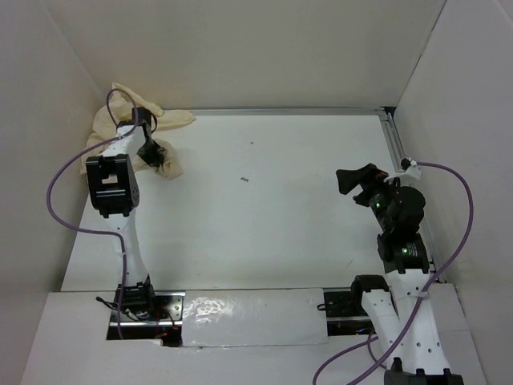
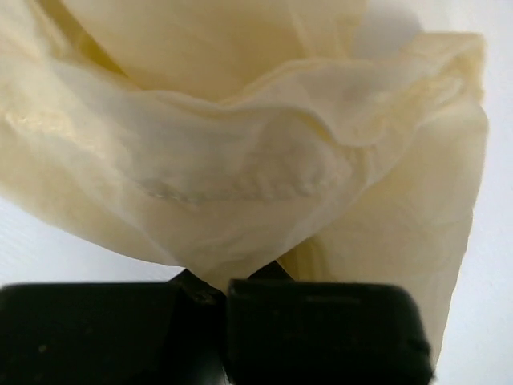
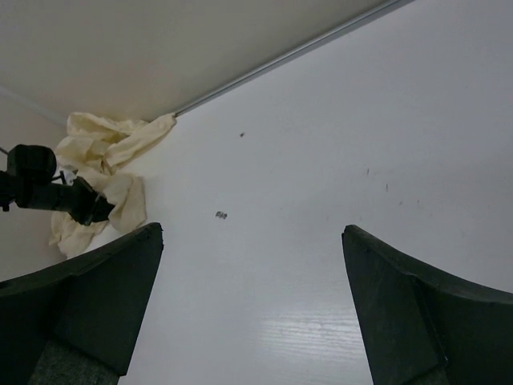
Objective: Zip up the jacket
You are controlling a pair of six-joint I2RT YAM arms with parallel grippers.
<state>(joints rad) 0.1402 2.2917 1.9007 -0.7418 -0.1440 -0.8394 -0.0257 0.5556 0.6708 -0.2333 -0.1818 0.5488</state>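
Now jacket (image 1: 168,118) lies bunched in far left corner of table (image 1: 264,208). Left gripper (image 2: 224,293) is closed, pinching fold of its cream cloth. Right gripper (image 3: 252,241) is at right side, jaws wide apart, holding nothing.

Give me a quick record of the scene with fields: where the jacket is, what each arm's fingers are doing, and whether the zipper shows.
jacket: crumpled in a heap at the far left corner of the table
left fingers: shut, pinching a fold of the jacket
right fingers: open wide, holding nothing, over bare table on the right side
zipper pull: not visible in any view
other: small dark speck near the table's middle
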